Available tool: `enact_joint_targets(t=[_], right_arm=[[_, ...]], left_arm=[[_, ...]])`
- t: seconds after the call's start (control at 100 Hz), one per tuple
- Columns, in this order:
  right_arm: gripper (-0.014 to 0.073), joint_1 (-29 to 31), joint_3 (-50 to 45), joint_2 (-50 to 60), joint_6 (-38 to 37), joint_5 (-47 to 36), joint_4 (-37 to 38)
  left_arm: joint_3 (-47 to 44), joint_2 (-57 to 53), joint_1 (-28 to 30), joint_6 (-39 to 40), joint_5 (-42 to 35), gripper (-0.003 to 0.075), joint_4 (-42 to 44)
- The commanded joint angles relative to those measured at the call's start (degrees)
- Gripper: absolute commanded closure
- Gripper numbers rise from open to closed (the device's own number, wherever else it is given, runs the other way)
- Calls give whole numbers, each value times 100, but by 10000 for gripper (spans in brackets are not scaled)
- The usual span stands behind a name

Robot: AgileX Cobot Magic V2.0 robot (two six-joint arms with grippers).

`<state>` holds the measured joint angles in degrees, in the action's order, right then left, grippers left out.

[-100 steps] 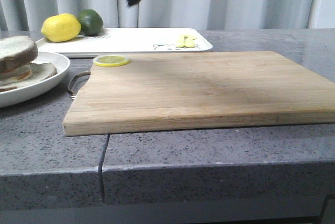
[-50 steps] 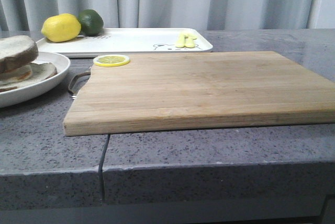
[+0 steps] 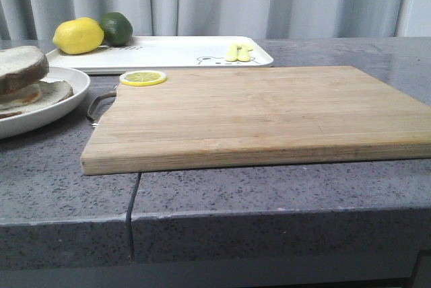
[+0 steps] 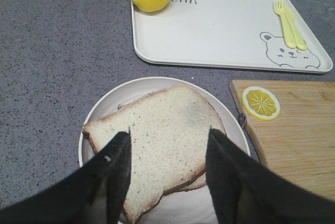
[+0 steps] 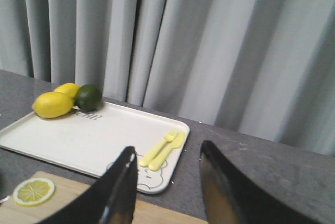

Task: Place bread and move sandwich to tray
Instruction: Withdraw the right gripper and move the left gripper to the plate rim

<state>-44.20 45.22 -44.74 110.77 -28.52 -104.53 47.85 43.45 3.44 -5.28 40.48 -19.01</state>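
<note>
The sandwich (image 3: pixel 23 76) sits on a round white plate (image 3: pixel 67 99) at the table's left. In the left wrist view its top is a thick pale bread slice (image 4: pixel 162 124) with a brown crust, lying over a lower slice. My left gripper (image 4: pixel 168 132) is open and empty above the bread, its fingers apart over the plate (image 4: pixel 104 109). The white tray (image 3: pixel 175 49) with the bear drawing lies at the back; it also shows in the left wrist view (image 4: pixel 220 30). My right gripper (image 5: pixel 167 149) is open and empty, in the air facing the tray (image 5: pixel 78 135). Neither gripper shows in the front view.
A wooden cutting board (image 3: pixel 256 110) fills the table's middle, with a lemon slice (image 3: pixel 143 77) on its far left corner. A lemon (image 3: pixel 78 35), a lime (image 3: pixel 117 27) and a yellow fork and knife (image 3: pixel 240 52) lie on the tray. The table's front edge is close.
A black gripper that showed at the top of the front view above the tray one second ago has left that view. The plate, sandwich and board have not moved.
</note>
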Motion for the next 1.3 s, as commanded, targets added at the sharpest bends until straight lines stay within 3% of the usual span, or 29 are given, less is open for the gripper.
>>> enact_joint_targets(t=[0.0,0.44,0.84,1.01,1.29], right_arm=[[284,20,-372,535,106,68,377],[284,20,-2010,2174,-57,54,359],[285,20,-2147,2342,-58,54,138],[285,20,-2147,2342,-58,54,138],[285,20,-2147,2342,-58,54,133]], left_arm=[[210,1,-43,-13,-436,405,-140],[-131,-34,-43,-184,-611,405,-140],[-575,-416,-43,-225,-557,405,-140],[-733,-480,-24,690,-195,402,-140],[-777,-480,267,2303,-267,402,162]])
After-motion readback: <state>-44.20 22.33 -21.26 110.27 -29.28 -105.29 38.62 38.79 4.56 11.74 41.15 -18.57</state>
